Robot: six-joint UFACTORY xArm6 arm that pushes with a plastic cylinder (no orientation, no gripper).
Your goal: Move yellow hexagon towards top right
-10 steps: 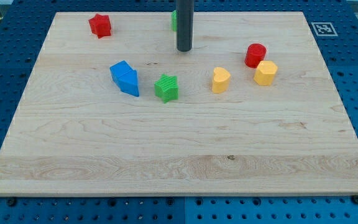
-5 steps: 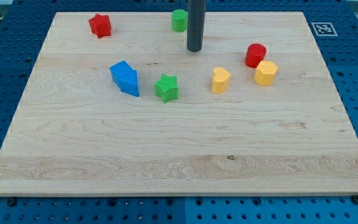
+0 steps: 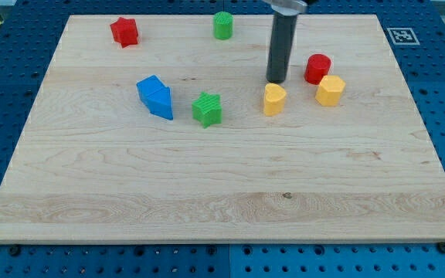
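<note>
Plainly, the yellow hexagon (image 3: pixel 330 90) sat right of centre in the upper half of the counter (image 3: pixel 222 185), touching or nearly touching the red cylinder (image 3: pixel 317 69) at its upper left. A yellow heart-shaped block (image 3: pixel 274 99) lay just to the view's left of it.

Risk noted: my tip (image 3: pixel 276 80) stood just above the yellow heart, close to contact, and to the upper left of the hexagon. A push from there would likely catch the heart or the red cylinder first, or drive the hexagon down and right instead of toward the top right. A start from the hexagon's lower left looked needed, which means getting round the heart without nudging it.

No gripper on this arm, only the rod, so nothing clenched or released; the rod held nothing.

Farther out: green star (image 3: pixel 207 109) and blue block (image 3: pixel 155 96) to the left, green cylinder (image 3: pixel 222 25) and red star (image 3: pixel 124 31) near the top edge.
</note>
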